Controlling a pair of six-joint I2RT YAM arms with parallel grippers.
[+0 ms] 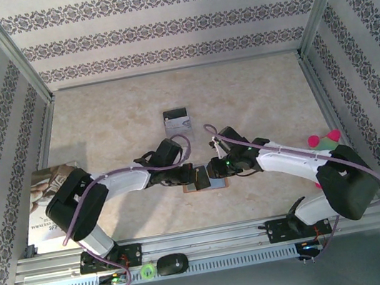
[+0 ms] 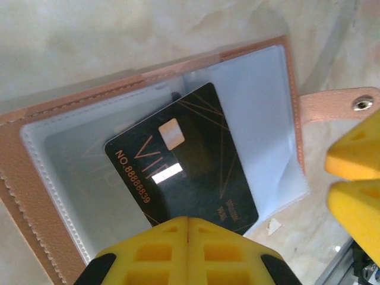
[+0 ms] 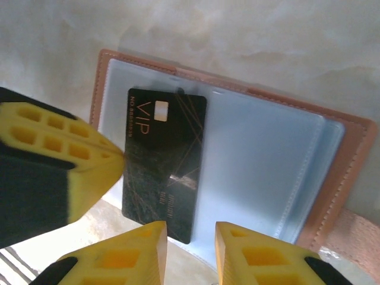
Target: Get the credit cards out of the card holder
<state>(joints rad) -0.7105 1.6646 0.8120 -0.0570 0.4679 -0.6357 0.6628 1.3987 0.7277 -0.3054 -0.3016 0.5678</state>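
Bright diffuse light, soft shadows on the table (image 1: pixel 255 96), hazy wrist views, pale glare on the card holder (image 3: pixel 267 154)

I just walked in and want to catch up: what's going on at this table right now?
Two robot arms are working on an open tan card holder in the middle of the table. The left gripper is shut on the edge of a black VIP card, which lies askew across the holder's clear sleeves. The right gripper has its jaws apart at the holder's near edge. The card is already out of its sleeve.
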